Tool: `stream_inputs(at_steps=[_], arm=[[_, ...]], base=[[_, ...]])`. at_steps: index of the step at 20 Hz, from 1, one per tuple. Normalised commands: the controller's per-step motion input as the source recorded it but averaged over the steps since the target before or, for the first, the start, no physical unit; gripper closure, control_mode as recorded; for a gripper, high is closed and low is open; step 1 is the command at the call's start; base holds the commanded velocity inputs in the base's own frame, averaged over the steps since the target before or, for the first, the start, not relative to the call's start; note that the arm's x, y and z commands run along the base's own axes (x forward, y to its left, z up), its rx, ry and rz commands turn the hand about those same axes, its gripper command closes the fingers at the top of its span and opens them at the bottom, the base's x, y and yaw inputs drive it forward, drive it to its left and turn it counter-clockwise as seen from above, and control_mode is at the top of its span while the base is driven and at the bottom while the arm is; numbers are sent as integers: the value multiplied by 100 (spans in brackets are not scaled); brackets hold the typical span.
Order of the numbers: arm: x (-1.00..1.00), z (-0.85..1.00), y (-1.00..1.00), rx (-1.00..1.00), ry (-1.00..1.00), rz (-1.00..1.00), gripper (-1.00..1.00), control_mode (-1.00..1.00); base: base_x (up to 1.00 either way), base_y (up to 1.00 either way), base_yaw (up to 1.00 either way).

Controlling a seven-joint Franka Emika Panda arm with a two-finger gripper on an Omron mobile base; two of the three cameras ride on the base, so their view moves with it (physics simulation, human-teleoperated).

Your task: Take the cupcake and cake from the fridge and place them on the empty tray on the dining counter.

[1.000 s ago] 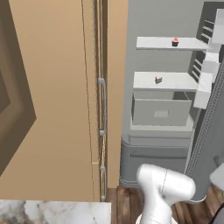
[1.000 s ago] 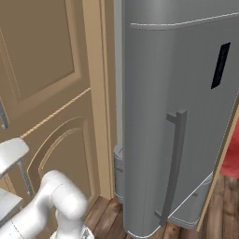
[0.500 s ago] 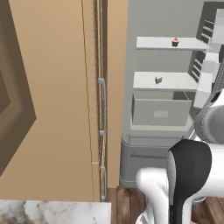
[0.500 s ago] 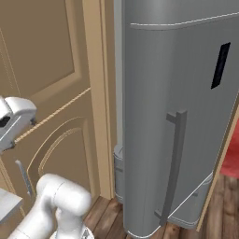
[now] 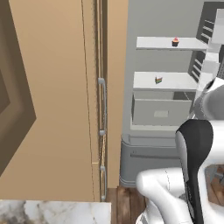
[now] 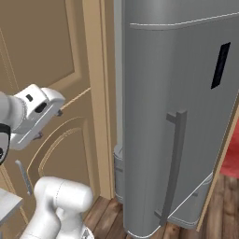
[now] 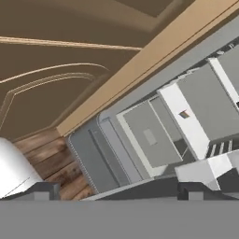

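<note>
One fridge [image 5: 166,87] stands open with two white shelves [image 5: 168,43], one grey drawer [image 5: 161,112], one cupcake [image 5: 175,42] and one cake [image 5: 158,80] inside.

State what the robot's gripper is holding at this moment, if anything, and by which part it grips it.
Nothing is held. The gripper is open and empty; the cupcake and the cake sit on shelves inside the open fridge.
</note>
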Motion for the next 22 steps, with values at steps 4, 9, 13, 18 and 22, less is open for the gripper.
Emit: stream_inputs(at_steps=[4,9,13,18,22], arm=[[44,-5,-1,-6,10,-5,-100,-100],[26,-16,-14,-9,0,-19,-100,-100],[30,-10,-24,-2,0,-17,-100,-100],[34,0,-25,0,2,-5,-100,-100],[47,-8,-28,0,2,0,-100,-100]], base=[[0,0,0],[0,0,0],[0,0,0],[0,0,0],[0,0,0]])
